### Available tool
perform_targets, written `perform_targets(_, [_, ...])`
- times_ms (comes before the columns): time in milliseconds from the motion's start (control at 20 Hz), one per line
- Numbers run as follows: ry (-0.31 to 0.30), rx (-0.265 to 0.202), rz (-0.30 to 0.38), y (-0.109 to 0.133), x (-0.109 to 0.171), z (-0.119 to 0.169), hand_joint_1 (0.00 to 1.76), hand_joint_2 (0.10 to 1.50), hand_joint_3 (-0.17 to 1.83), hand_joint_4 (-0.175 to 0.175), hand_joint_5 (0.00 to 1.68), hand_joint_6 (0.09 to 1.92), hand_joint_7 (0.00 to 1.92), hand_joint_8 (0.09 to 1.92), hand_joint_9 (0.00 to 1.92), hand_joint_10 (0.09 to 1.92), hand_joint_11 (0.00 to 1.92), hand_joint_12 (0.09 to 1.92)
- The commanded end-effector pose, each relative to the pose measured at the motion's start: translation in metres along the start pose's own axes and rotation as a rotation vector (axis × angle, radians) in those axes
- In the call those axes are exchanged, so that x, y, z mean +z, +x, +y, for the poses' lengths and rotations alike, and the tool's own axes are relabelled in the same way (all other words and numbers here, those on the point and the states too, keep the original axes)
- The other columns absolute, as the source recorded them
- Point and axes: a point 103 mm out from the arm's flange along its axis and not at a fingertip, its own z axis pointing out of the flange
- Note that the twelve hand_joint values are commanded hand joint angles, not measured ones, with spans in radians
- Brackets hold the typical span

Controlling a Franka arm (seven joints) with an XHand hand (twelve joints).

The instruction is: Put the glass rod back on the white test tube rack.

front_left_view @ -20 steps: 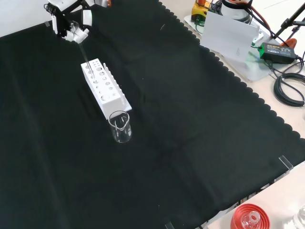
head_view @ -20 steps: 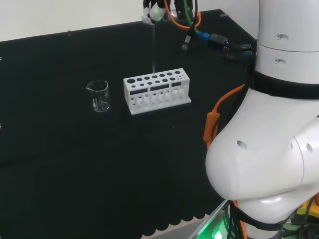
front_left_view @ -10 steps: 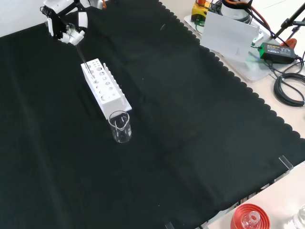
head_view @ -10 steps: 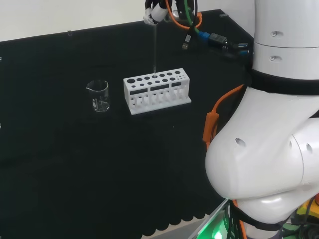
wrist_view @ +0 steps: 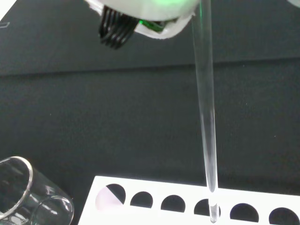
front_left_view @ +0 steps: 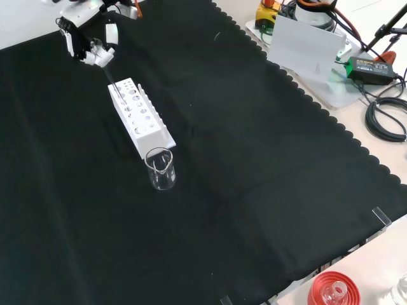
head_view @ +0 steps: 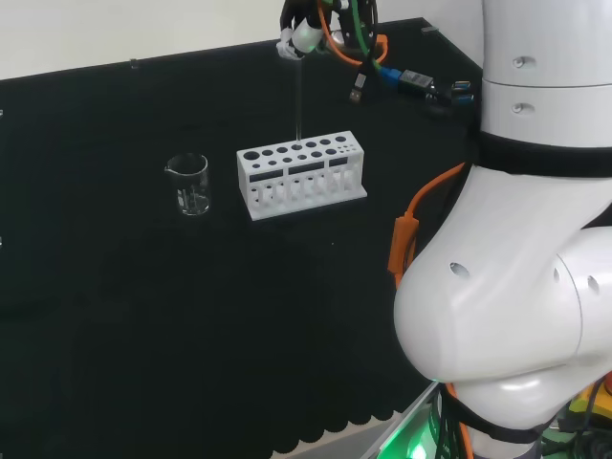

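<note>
Hand (front_left_view: pixel 89 43) is pinching the top of the glass rod (head_view: pixel 298 96), holding it upright over the white test tube rack (head_view: pixel 301 174). Rod's lower tip is sitting at a hole in the rack's far row, head view. Beaker (head_view: pixel 189 185) is standing just left of the rack.

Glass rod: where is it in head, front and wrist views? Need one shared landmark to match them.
Head view: glass rod hangs upright from the hand, tip over the white test tube rack.
Front view: rod slants from the hand to the rack's far end.
Wrist view: rod reaches the rack's holes.
Shared landmark: the rack.
</note>
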Motion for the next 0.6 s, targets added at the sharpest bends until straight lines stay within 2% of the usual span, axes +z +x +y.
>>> perform_targets(50, [0.009,0.002,0.0,-0.001,0.01,0.001,1.19,0.68,0.79,-0.175,1.09,1.03,1.56,0.86,1.76,0.59,1.67,0.74])
perform_targets(600, [0.025,0.021,0.003,-0.008,0.024,-0.001,1.19,0.68,0.79,-0.175,1.09,1.03,1.56,0.86,1.76,0.59,1.67,0.74])
